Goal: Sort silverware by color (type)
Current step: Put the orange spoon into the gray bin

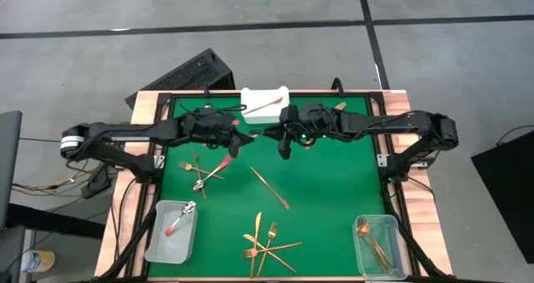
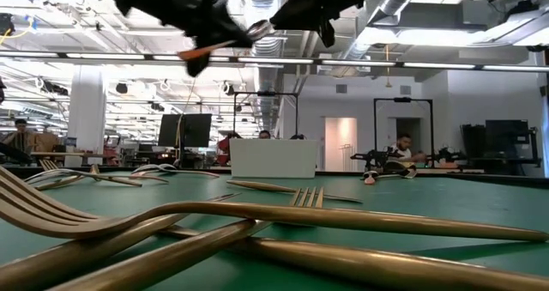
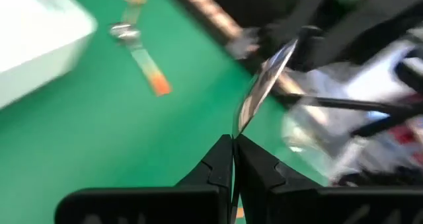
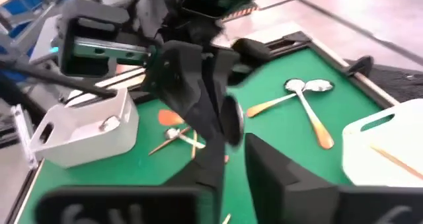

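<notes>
Left claw (image 3: 232, 148) is clamped on the red-handled spoon (image 3: 264, 85), in the air near the white tray (image 1: 265, 99); right claw (image 4: 234, 141) stands slightly parted, empty; spoon looks light, stiff, slippery; the handle suits gripping.

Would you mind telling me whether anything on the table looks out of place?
Yes: one gold utensil lies across the white tray at the table's far edge, within its rim, apart from the clear bins.
</notes>
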You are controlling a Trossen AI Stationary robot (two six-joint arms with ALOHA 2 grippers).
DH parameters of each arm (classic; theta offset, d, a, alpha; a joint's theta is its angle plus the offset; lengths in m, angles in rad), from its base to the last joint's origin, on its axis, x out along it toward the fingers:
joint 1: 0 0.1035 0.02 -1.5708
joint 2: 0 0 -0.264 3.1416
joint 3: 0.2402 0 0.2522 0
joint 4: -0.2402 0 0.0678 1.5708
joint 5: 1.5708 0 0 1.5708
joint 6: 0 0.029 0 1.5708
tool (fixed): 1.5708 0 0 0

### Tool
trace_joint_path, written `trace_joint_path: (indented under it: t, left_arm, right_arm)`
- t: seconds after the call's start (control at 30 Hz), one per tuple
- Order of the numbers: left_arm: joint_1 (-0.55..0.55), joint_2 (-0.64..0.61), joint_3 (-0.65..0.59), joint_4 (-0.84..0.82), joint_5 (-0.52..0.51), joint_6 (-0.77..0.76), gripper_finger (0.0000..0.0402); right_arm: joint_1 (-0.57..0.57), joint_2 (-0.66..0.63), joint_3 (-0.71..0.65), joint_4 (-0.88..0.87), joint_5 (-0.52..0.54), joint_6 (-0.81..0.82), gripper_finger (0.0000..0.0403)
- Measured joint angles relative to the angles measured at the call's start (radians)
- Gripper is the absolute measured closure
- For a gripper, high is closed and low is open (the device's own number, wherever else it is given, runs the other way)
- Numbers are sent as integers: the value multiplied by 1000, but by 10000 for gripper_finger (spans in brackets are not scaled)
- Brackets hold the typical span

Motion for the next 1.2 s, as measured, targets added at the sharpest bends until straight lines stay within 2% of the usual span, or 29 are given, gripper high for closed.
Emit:
trace_joint_path:
  t: [0.13, 0.3, 0.37, 0.47, 0.57, 0.73, 0.8, 0.87, 1.0, 1.1, 1.2]
  left_arm:
    - [-57, -161, 0, -281, -179, -97, 401]
    - [-247, -371, 0, -639, -429, -418, 401]
    - [-353, -432, 0, -751, -484, -563, 401]
    - [-513, -474, -5, -817, -497, -629, 401]
    - [-666, -469, -9, -893, -512, -712, 401]
    - [-906, -436, -9, -1058, -707, -978, 401]
    - [-999, -403, -9, -1135, -747, -1112, 401]
    - [-1076, -358, -9, -1188, -743, -1215, 401]
    - [-1193, -250, -9, -1218, -653, -1346, 401]
    - [-1249, -173, -9, -1208, -627, -1432, 401]
    - [-1259, -116, -9, -1177, -619, -1436, 401]
  right_arm:
    - [-2, 0, 0, -15, 105, 61, 262]
    - [-35, -1, 0, -123, 134, 176, 222]
    - [-48, -1, 0, -178, 134, 188, 216]
    - [-67, -1, 0, -236, 134, 189, 213]
    - [-82, -1, 0, -254, 134, 185, 216]
    - [-96, -2, 0, -280, 132, 178, 222]
    - [-99, -2, 0, -295, 132, 178, 222]
    - [-95, -2, 0, -310, 131, 178, 223]
    - [-82, -2, 0, -334, 129, 178, 223]
    - [-76, -2, 0, -347, 127, 178, 223]
    - [-77, -2, 0, -343, 127, 178, 223]
